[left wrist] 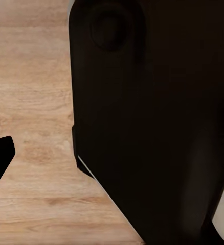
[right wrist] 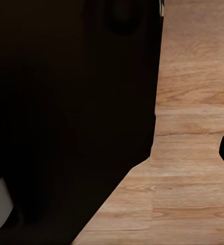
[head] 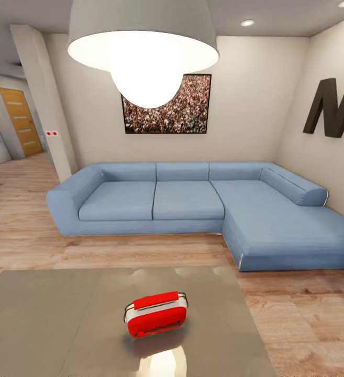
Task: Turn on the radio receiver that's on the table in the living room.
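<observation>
Head view, my feed: living room, wood floor [head: 308,314], blue corner sofa [head: 203,209] at 12 o'clock along far wall, crowd picture [head: 185,112] above it, dome lamp [head: 143,47] hanging near, lit. Grey table [head: 46,324] low in front of me, glossy. Red radio [head: 156,314] sits on table at 6 o'clock, tilted, wire handle on top. Wrist views: dark robot body over plank floor, black finger tip at edge each; can't tell whether either pincer is open or closed.
</observation>
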